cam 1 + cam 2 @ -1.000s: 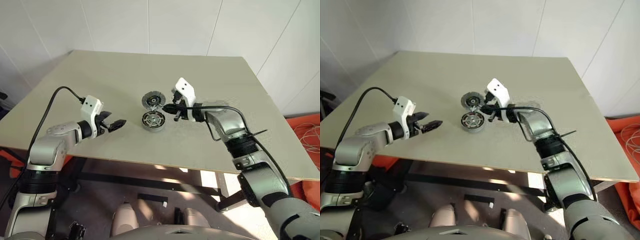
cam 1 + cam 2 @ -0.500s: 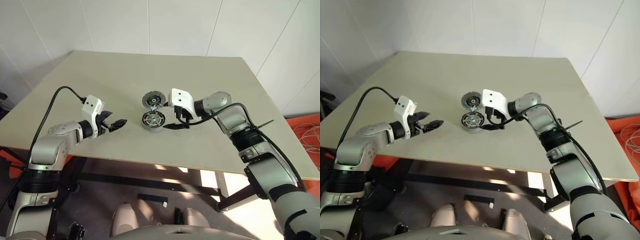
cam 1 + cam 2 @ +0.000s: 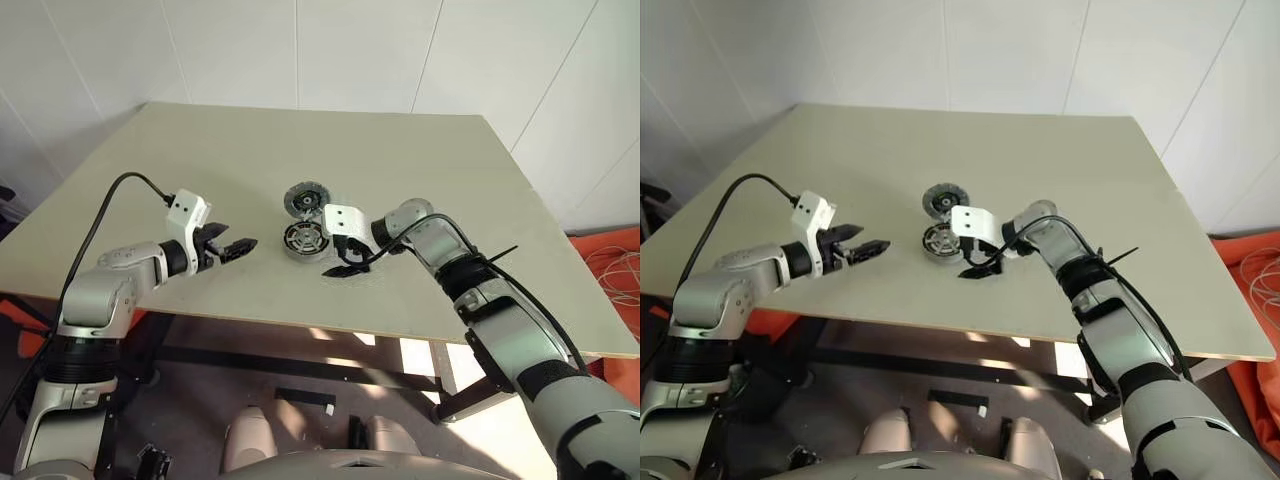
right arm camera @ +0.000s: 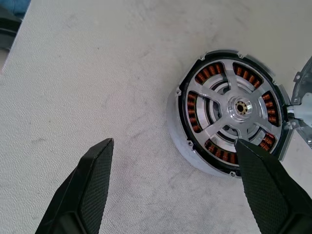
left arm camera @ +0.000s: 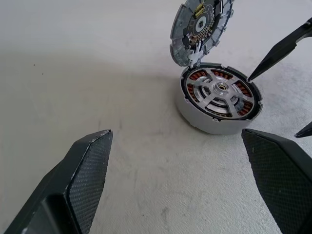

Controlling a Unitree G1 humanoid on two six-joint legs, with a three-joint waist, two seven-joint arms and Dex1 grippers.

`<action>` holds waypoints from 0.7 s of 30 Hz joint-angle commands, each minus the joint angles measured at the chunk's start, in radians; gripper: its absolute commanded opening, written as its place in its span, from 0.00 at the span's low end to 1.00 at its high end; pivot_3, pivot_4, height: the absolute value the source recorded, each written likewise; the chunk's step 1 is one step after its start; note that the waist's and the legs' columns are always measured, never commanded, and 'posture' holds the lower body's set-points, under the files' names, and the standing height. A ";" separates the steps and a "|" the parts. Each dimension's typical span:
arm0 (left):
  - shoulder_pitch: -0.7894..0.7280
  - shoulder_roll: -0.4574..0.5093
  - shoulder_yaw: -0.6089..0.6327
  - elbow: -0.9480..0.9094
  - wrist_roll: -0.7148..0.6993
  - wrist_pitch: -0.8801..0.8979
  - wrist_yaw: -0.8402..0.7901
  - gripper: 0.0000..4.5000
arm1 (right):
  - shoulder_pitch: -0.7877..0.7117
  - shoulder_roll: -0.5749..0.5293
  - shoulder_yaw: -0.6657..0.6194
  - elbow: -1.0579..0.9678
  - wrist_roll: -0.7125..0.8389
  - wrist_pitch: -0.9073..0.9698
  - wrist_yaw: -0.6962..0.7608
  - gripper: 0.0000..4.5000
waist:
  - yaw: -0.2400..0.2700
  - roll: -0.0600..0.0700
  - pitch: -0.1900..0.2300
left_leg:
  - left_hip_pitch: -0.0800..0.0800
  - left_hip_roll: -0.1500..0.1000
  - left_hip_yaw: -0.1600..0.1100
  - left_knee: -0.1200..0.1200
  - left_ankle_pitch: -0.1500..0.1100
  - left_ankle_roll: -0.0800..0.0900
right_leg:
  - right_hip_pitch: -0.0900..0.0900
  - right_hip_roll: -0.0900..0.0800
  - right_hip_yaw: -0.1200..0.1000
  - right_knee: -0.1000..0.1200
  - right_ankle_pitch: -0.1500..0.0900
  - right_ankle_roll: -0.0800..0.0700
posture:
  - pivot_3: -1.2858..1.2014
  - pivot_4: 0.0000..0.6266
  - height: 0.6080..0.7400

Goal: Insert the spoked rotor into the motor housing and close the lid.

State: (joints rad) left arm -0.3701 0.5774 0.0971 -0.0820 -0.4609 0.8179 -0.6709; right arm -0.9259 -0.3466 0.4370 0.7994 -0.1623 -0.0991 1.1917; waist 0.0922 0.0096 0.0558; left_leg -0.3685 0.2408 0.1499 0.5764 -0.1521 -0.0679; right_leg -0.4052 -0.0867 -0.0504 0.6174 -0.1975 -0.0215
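One worktop (image 3: 200, 150) carries everything. On it sits one motor housing (image 4: 192, 151), a round silver-grey cup. One spoked rotor (image 4: 234, 108) lies inside that housing, with six silver spokes around one small hub; copper-brown windings show through the gaps between the spokes. One lid (image 5: 200, 29) stands open at the housing's edge, a grey round disc. Two robot tools are in view: one left tool (image 3: 232, 247) and one right tool (image 3: 340, 262), each with two black fingers. Each tool carries one white block behind its fingers.
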 commanded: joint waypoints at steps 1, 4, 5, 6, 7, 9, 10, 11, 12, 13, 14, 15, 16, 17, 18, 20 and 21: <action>-0.016 0.002 0.013 -0.030 -0.010 -0.004 0.004 1.00 | -0.060 0.012 -0.015 0.041 -0.017 -0.047 -0.027 1.00 | 0.000 0.000 0.000 | 0.000 0.000 0.000 0.000 0.000 0.000 | 0.000 0.000 0.000 0.000 0.000 0.000 | 0.52 0.00 1.00; -0.008 0.002 0.015 -0.035 -0.009 -0.005 0.008 1.00 | -0.075 0.021 -0.021 0.072 -0.029 -0.069 -0.042 1.00 | 0.000 0.000 0.000 | 0.000 0.000 0.000 0.000 0.000 0.000 | 0.000 0.000 0.000 0.000 0.000 0.000 | 0.52 0.00 1.00; -0.007 0.002 0.016 -0.035 -0.009 -0.006 0.009 1.00 | -0.080 0.024 -0.021 0.082 -0.037 -0.075 -0.056 1.00 | 0.000 0.000 0.000 | 0.000 0.000 0.000 0.000 0.000 0.000 | 0.000 0.000 0.000 0.000 0.000 0.000 | 0.52 0.00 1.00; -0.007 0.003 0.017 -0.035 -0.009 -0.007 0.009 1.00 | -0.085 0.027 -0.021 0.091 -0.043 -0.081 -0.067 1.00 | 0.000 0.000 0.000 | 0.000 0.000 0.000 0.000 0.000 0.000 | 0.000 0.000 0.000 0.000 0.000 0.000 | 0.52 0.00 1.00; -0.007 0.004 0.018 -0.033 -0.007 -0.008 0.010 1.00 | -0.088 0.028 -0.020 0.097 -0.047 -0.087 -0.068 1.00 | 0.000 0.000 0.000 | 0.000 0.000 0.000 0.000 0.000 0.000 | 0.000 0.000 0.000 0.000 0.000 0.000 | 0.52 0.00 1.00; -0.010 0.005 0.021 -0.029 -0.005 -0.012 0.012 1.00 | -0.091 0.031 -0.020 0.102 -0.048 -0.097 -0.059 1.00 | 0.000 0.000 0.000 | 0.000 0.000 0.000 0.000 0.000 0.000 | 0.000 0.000 0.000 0.000 0.000 0.000 | 0.52 0.00 1.00; -0.011 0.005 0.021 -0.026 -0.004 -0.014 0.013 1.00 | -0.092 0.031 -0.019 0.104 -0.050 -0.103 -0.053 1.00 | -0.001 0.000 0.000 | 0.000 0.000 0.000 0.000 0.000 0.000 | 0.000 0.000 0.000 0.000 0.000 0.000 | 0.52 0.00 1.00; -0.011 0.005 0.022 -0.026 -0.003 -0.015 0.015 1.00 | -0.092 0.030 -0.018 0.105 -0.053 -0.108 -0.048 1.00 | -0.001 0.000 0.000 | 0.000 0.000 0.000 0.000 0.000 0.000 | 0.000 0.000 0.000 0.000 0.000 0.000 | 0.52 0.00 1.00; -0.010 0.005 0.023 -0.027 -0.003 -0.015 0.016 1.00 | -0.090 0.029 -0.017 0.106 -0.055 -0.112 -0.044 1.00 | -0.001 0.000 0.000 | 0.000 0.000 0.000 0.000 0.000 0.000 | 0.000 0.000 0.000 0.000 0.000 0.000 | 0.52 0.00 1.00; -0.009 0.005 0.024 -0.027 -0.003 -0.016 0.017 1.00 | -0.087 0.028 -0.015 0.107 -0.057 -0.115 -0.040 1.00 | -0.001 0.000 0.000 | 0.000 0.000 0.000 0.000 0.000 0.000 | 0.000 0.000 0.000 0.000 0.000 0.000 | 0.52 0.00 1.00; -0.008 0.005 0.025 -0.027 -0.003 -0.017 0.019 1.00 | -0.083 0.027 -0.013 0.108 -0.061 -0.117 -0.039 1.00 | -0.001 0.000 0.000 | 0.000 0.000 0.000 0.000 0.000 0.000 | 0.000 0.000 0.000 0.000 0.000 0.000 | 0.52 0.00 1.00; -0.006 0.006 0.026 -0.027 -0.003 -0.017 0.019 1.00 | -0.076 0.026 -0.010 0.108 -0.066 -0.122 -0.039 1.00 | -0.001 0.000 0.000 | 0.000 0.000 0.000 0.000 0.000 0.000 | 0.000 0.000 0.000 0.000 0.000 0.000 | 0.52 0.00 1.00; -0.005 0.007 0.028 -0.026 -0.003 -0.019 0.020 1.00 | -0.067 0.025 -0.008 0.104 -0.068 -0.124 -0.035 1.00 | -0.001 0.000 0.000 | 0.000 0.000 0.000 0.000 0.000 0.000 | 0.000 0.000 0.000 0.000 0.000 0.000 | 0.52 0.00 1.00; -0.005 0.009 0.029 -0.024 -0.003 -0.019 0.021 1.00 | -0.059 0.025 -0.008 0.097 -0.068 -0.125 -0.029 1.00 | -0.001 0.000 0.000 | 0.000 0.000 0.000 0.000 0.000 0.000 | 0.000 0.000 0.000 0.000 0.000 0.000 | 0.52 0.00 1.00; -0.004 0.010 0.030 -0.023 -0.002 -0.020 0.021 1.00 | -0.052 0.026 -0.009 0.090 -0.068 -0.124 -0.025 1.00 | -0.001 0.000 0.000 | 0.000 0.000 0.000 0.000 0.000 0.000 | 0.000 0.000 0.000 0.000 0.000 0.000 | 0.52 0.00 1.00; -0.005 0.011 0.031 -0.020 -0.001 -0.022 0.021 1.00 | -0.044 0.029 -0.008 0.082 -0.071 -0.123 -0.023 1.00 | -0.001 0.000 0.000 | 0.000 0.000 0.000 0.000 0.000 0.000 | 0.000 0.000 0.000 0.000 0.000 0.000 | 0.52 0.00 1.00; -0.005 0.011 0.031 -0.020 0.000 -0.023 0.021 1.00 | -0.041 0.031 -0.007 0.080 -0.073 -0.123 -0.024 1.00 | -0.001 0.000 0.000 | 0.000 0.000 0.000 0.000 0.000 0.000 | 0.000 0.000 0.000 0.000 0.000 0.000 | 0.52 0.00 1.00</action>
State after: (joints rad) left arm -0.3660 0.5783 0.1079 -0.0858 -0.4595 0.8155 -0.6495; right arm -0.9597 -0.3146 0.4362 0.9123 -0.2348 -0.2097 1.1640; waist 0.0916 0.0098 0.0559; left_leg -0.3687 0.2410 0.1499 0.5764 -0.1523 -0.0677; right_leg -0.4054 -0.0866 -0.0504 0.6176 -0.1975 -0.0217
